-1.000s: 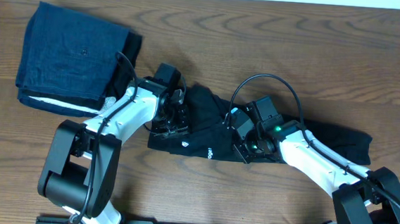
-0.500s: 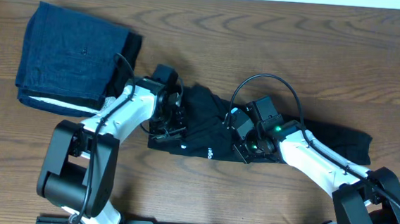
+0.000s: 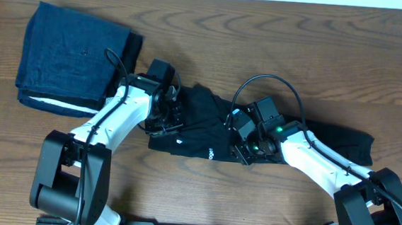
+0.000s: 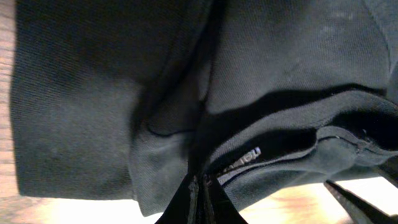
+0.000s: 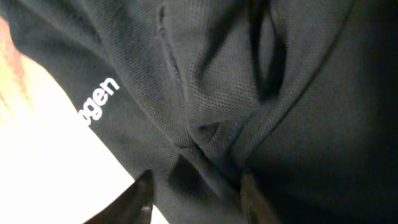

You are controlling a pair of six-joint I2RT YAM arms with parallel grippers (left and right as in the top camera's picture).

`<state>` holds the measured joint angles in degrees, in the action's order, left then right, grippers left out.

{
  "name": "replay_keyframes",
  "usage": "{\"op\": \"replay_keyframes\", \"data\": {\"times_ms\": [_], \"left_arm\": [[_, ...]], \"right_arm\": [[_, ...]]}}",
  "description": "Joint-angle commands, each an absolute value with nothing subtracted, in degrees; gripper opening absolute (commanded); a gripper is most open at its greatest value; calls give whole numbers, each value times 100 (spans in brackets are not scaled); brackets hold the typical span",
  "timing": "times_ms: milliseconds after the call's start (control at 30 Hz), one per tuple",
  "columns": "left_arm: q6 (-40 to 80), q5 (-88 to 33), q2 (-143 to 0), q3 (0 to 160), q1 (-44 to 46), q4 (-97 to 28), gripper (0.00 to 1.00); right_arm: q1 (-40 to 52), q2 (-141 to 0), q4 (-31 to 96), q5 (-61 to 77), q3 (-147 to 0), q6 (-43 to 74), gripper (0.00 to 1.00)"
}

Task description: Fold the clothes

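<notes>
A black shirt (image 3: 199, 137) lay bunched in a long strip across mid-table (image 3: 262, 46). The left gripper (image 4: 200, 190) had its jaws together on a fold at the shirt's left end. The right gripper (image 5: 196, 186) had its jaws apart over the shirt's middle. Bare wood bordered the near and far edges, and folded denim (image 3: 67, 53) sat far left.

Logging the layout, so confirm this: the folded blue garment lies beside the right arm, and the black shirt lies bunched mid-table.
Not quite. The folded blue garment lies beside the left arm, not the right. The black shirt does lie bunched mid-table. The overhead view shows it.
</notes>
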<state>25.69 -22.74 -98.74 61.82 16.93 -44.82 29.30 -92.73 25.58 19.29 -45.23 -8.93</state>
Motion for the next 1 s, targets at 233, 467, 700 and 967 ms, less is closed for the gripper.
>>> {"op": "replay_keyframes", "data": {"times_ms": [233,467,700,967], "left_arm": [[2561,-1608,-9845,5994,1673,-4407,7],[2558,-1341,-9845,5994,1673,-4431,12],[2558,-1339,-9845,5994,1673,-4431,14],[2558,-1267,-9845,5983,1699,-4431,15]], "right_arm": [[2724,-8545,3260,799,-4991,388,62],[2047,-8093,4228,49,-5024,1334,50],[1302,-8326,4303,-272,-4735,1431,41],[679,-8611,4265,-346,-4392,1695,42]]}}
